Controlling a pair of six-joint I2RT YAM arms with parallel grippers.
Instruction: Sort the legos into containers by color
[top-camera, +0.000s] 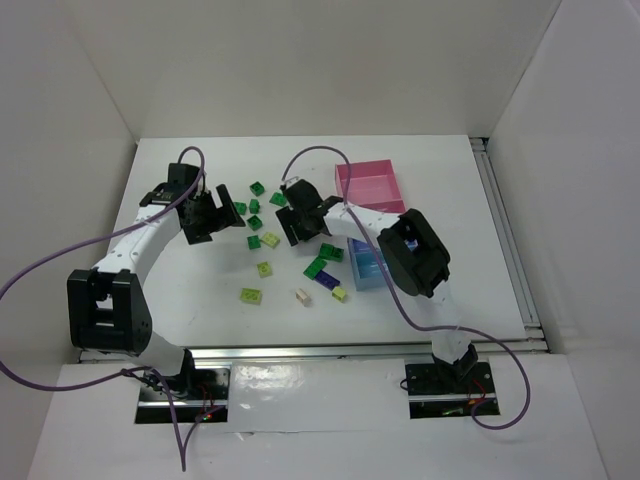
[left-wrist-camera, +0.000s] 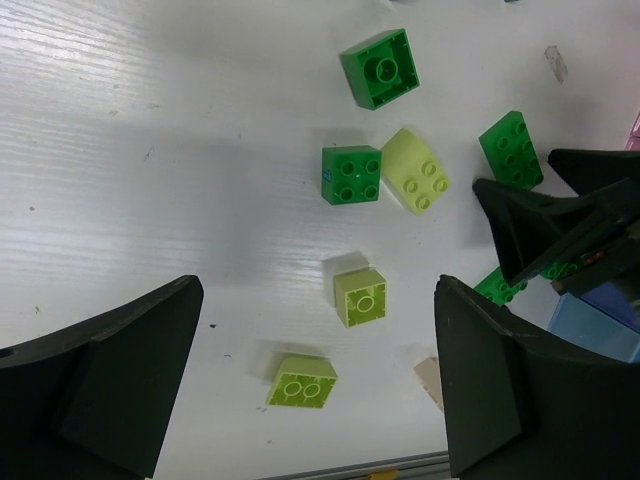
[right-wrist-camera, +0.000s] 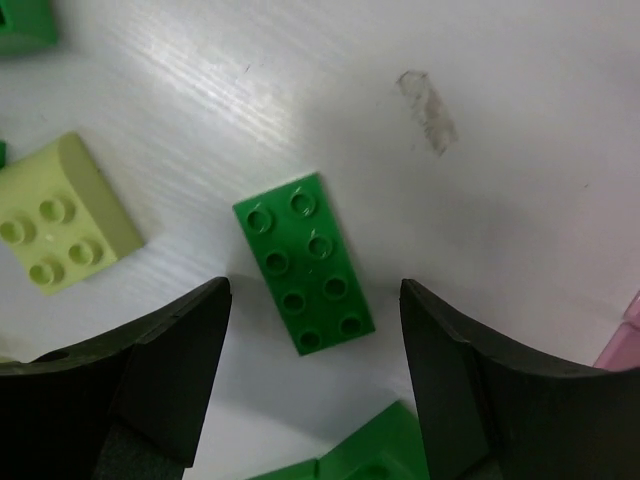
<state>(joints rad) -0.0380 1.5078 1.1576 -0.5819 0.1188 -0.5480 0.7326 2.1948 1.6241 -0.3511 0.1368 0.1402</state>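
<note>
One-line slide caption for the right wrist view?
Open right gripper framing a dark green eight-stud lego lying flat on the table, pale lime lego nearby.

You are looking at a white bench with a fine streaked grain, boxed in by plain white walls: a back wall, a left wall and a right wall. A metal rail runs along the bench's near edge, and a side rail runs down its right edge. In front of the near rail lies a white board. In the right wrist view you see a greyish smudge on the bench surface. The left wrist view shows you a few small dark specks there.
</note>
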